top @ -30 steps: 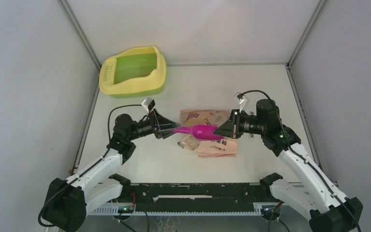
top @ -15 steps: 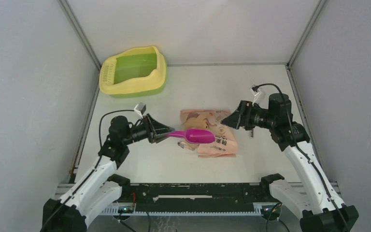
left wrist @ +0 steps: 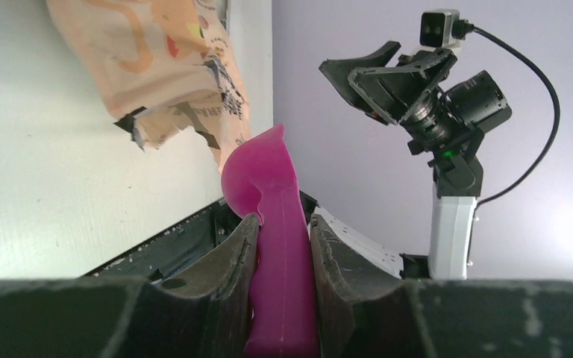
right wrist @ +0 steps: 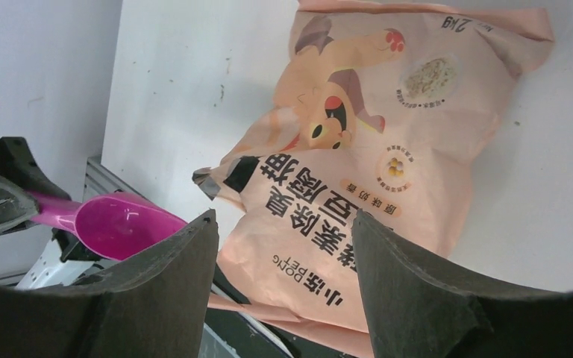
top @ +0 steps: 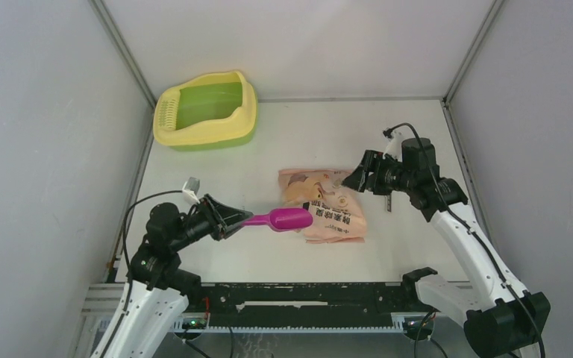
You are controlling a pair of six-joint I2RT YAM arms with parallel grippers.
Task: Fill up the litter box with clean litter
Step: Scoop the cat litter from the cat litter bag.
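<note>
Bottom centre, the left gripper (left wrist: 283, 233) clamps the magenta scoop (left wrist: 262, 173) by its handle, bowl rising mid-frame. A torn pink-orange bag (left wrist: 160, 63) lies on the white table (left wrist: 45, 186) upper left; the right arm (left wrist: 451, 220) stands upper right.

litter box (top: 207, 133) contents too small to tell; bag (left wrist: 157, 60) cut off at top edge

Smooth plastic litter box (top: 207, 134), scoop (top: 289, 218); crinkled matt bag (top: 333, 218).

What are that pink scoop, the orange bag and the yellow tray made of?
Magenta scoop: looks like moulded plastic, smooth, with a slight sheen inside the bowl. Bag: probably thin printed plastic film, creased and crinkled. Litter box: likely rigid plastic, with uniform colour and rounded moulded walls.
</note>
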